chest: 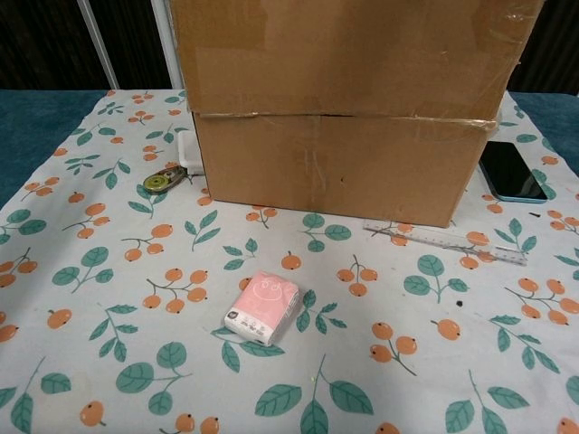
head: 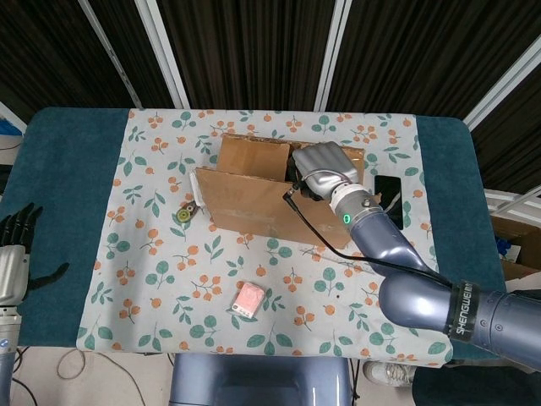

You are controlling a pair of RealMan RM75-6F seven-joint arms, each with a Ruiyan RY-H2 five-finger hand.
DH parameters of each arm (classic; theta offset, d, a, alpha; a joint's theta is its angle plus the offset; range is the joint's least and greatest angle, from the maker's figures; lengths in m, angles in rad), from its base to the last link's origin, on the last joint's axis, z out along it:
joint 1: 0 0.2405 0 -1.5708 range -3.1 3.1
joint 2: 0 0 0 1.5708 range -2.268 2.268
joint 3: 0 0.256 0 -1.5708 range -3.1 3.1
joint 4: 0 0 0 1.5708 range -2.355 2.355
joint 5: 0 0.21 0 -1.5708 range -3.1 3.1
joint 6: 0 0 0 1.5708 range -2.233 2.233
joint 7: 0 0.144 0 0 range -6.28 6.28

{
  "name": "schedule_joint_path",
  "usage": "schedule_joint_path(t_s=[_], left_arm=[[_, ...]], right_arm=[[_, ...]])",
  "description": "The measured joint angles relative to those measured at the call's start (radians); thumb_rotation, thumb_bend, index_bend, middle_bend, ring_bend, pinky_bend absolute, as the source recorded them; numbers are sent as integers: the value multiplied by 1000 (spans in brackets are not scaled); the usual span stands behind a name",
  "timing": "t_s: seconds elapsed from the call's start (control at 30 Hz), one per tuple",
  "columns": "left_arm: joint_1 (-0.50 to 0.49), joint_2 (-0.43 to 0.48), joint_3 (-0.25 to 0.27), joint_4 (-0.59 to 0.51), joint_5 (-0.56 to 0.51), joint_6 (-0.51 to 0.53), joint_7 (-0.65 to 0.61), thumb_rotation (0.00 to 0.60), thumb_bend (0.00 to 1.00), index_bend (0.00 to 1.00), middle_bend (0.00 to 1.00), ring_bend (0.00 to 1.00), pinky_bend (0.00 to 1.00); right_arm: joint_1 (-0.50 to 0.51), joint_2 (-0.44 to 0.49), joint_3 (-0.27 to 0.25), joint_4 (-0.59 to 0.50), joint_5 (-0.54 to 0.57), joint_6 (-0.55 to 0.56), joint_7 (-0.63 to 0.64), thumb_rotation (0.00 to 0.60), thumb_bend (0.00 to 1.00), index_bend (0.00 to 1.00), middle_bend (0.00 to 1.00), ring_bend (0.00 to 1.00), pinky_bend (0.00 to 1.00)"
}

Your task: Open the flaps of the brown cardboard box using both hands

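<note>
Leftmost, the left hand (head: 15, 254) is held over the table's left end, fingers spread, holding nothing. On the cloth (chest: 109, 298) lie one correction tape, one small white box (chest: 188, 150), one pink tissue pack (chest: 262, 307), one clear ruler (chest: 448, 240) and one phone (chest: 511, 172). The single box (chest: 335, 167) sits mid-table toward the back, its near flap (head: 245, 199) standing up. The right hand (head: 321, 167) is behind that flap, over the box's opening; whether it grips, I cannot tell.
</note>
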Motion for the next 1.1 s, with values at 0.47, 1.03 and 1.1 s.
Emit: schedule_joint_path(t_s=[0.47, 1.03, 1.1], left_arm=[[1, 2, 0, -3, 2, 0, -3, 600, 144, 0, 0, 0, 0], [2, 3, 0, -2, 5, 2, -5, 600, 143, 0, 0, 0, 0], [3, 4, -1, -2, 5, 3, -5, 600, 144, 0, 0, 0, 0]], right_arm=[[96, 82, -41, -68, 163, -85, -12, 600, 1000, 564, 455, 454, 414], [160, 136, -112, -149, 211, -188, 23, 600, 996, 557, 418, 428, 393], [142, 137, -109, -154, 181, -176, 36, 600, 963, 544, 391, 411, 375]])
